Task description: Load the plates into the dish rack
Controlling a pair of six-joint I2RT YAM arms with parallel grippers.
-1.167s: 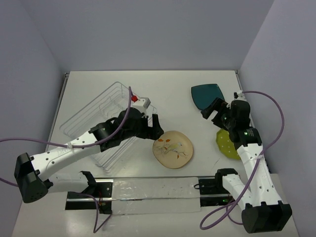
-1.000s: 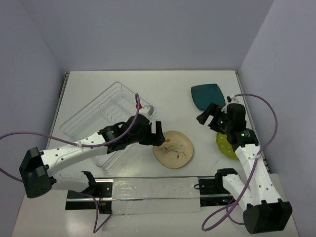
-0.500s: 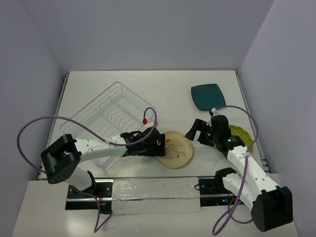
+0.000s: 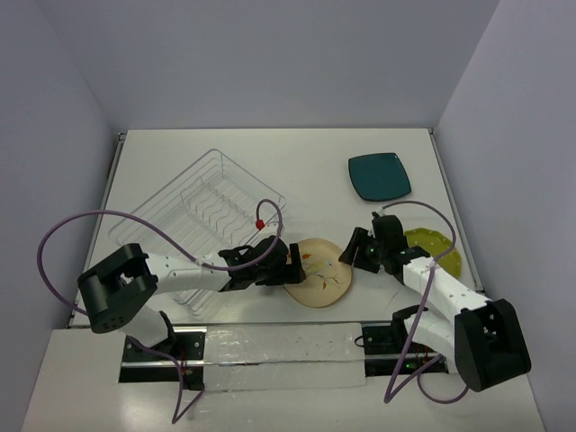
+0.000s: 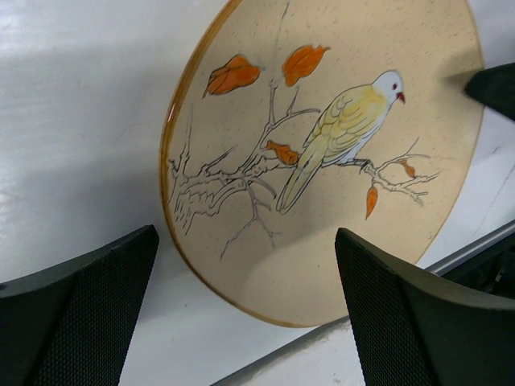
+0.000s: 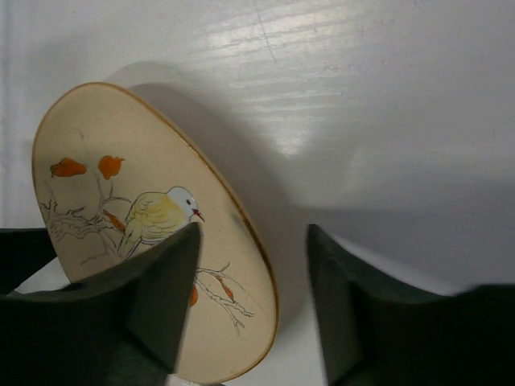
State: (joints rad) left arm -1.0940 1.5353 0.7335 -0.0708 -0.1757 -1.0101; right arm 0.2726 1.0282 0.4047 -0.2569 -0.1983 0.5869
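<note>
- The cream plate (image 4: 319, 274) lies on the white desk (image 4: 270, 162) near its near edge, roughly at the middle, between the two arms.
- Its face is speckled cream with a thin orange-brown rim. It shows a pale yellow bird with a white head perched on a bare, dark-lined branch, with a few orange leaves around it.
- The left tool (image 5: 245, 237) sits at the plate's left edge. Its two dark fingers (image 5: 88, 297) are spread wide, and the plate shows in the gap beyond them, not gripped.
- The right tool (image 6: 253, 233) is at the plate's right edge, also spread wide. One finger stands in front of the painted face and the other lies beyond the rim. I cannot tell whether either finger touches the plate.
- From the right wrist, the plate casts a broad shadow on the desk beside it.
- The yellow-green plate (image 4: 444, 248) lies to the right and slightly farther, partly hidden behind the right arm. Its pattern is too small to make out.
- The dish rack (image 4: 202, 209) of thin pale wire with parallel ribs stands left of centre, set at an angle, just beyond the left arm.
- The dark teal plate (image 4: 379, 176), a rounded square, lies flat at the far right, well apart from the rack.
</note>
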